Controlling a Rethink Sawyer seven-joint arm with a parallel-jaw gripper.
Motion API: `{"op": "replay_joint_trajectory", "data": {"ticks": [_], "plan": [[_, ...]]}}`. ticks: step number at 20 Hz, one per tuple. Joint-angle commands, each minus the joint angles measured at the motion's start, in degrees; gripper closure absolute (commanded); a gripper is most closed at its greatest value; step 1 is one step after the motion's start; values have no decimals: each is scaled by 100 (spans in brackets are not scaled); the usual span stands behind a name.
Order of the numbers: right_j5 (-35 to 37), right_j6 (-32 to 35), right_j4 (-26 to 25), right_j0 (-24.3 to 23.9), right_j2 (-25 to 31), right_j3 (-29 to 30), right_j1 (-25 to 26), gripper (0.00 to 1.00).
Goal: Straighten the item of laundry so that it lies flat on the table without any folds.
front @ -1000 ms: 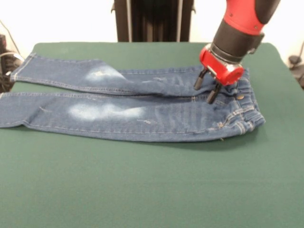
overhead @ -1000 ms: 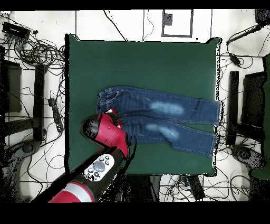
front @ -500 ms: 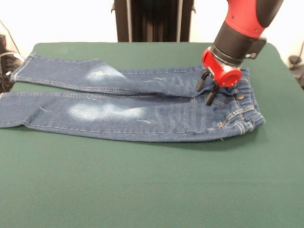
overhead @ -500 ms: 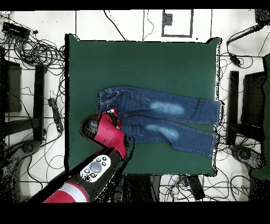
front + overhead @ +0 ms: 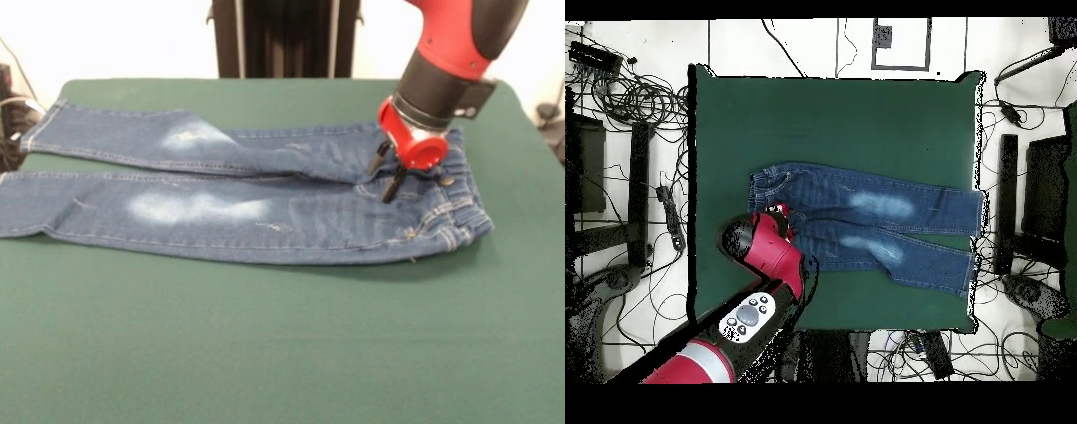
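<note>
From above, the red and black arm hid the waistband corner of the small blue denim jeans with faded whitish thigh patches (image 5: 238, 199), and we could not make out the fingertips there. Front on, the red gripper with two black fingers stood fully open, holding nothing, tips just over the fly beside the brass button (image 5: 447, 180). Compared with a second before, it had lowered a little and stayed as wide. The jeans lay lengthwise across the dark green felt table (image 5: 282, 344), both legs reaching one short edge, unmoved.
</note>
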Motion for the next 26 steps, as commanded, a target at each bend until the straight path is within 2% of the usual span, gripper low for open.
{"op": "replay_joint_trajectory", "data": {"ticks": [1,6,13,16,21,26], "plan": [[743,2505,550,555,949,-1109,977,0],[1199,2793,496,706,841,-1413,1120,0],[1070,2348,573,479,1501,-1109,641,0],[1154,2400,531,530,1479,-1136,589,0],[1818,2980,198,925,736,-1731,964,0],[2015,3451,232,1168,326,-2125,1288,0]]}}
